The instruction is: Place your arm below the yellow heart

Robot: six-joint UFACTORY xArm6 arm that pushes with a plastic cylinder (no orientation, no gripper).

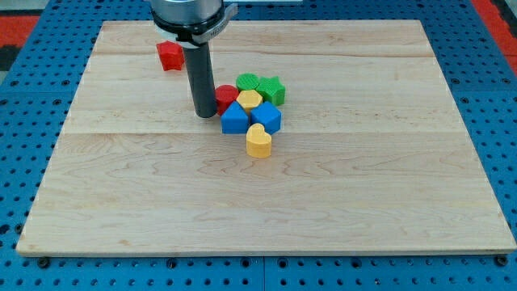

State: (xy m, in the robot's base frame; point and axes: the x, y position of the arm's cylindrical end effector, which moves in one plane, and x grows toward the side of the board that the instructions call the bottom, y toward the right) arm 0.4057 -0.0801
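The desk (pixel 363 194) is a pale wooden board that fills most of the view and lies on a blue perforated surface (pixel 24 97). Its top corners are clear of the red areas (pixel 20 20) at the view's edges.

The arm (pixel 190 12) enters from the view's top and is cut off there, so only its lower housing and the dark rod are seen. There is no grasping end effector here, so it is neither clenched nor released; the rod simply ends in my tip (pixel 205 115). My tip stands on the desk just to the view's left of the cluster, close beside the red block (pixel 225 96), whose shape the rod partly hides.

The cluster sits near the middle of the desk. At its top are two green blocks, one (pixel 248 82) partly behind the other, a green star (pixel 273 89). A yellow block (pixel 249 99) lies in the centre, with a blue block (pixel 234 118) and a second blue block (pixel 266 117) below it.

The yellow heart (pixel 258 141) is the lowest piece, touching the blue blocks. My tip is up and to the view's left of it.

A separate red block (pixel 170 55) lies alone near the view's top left.
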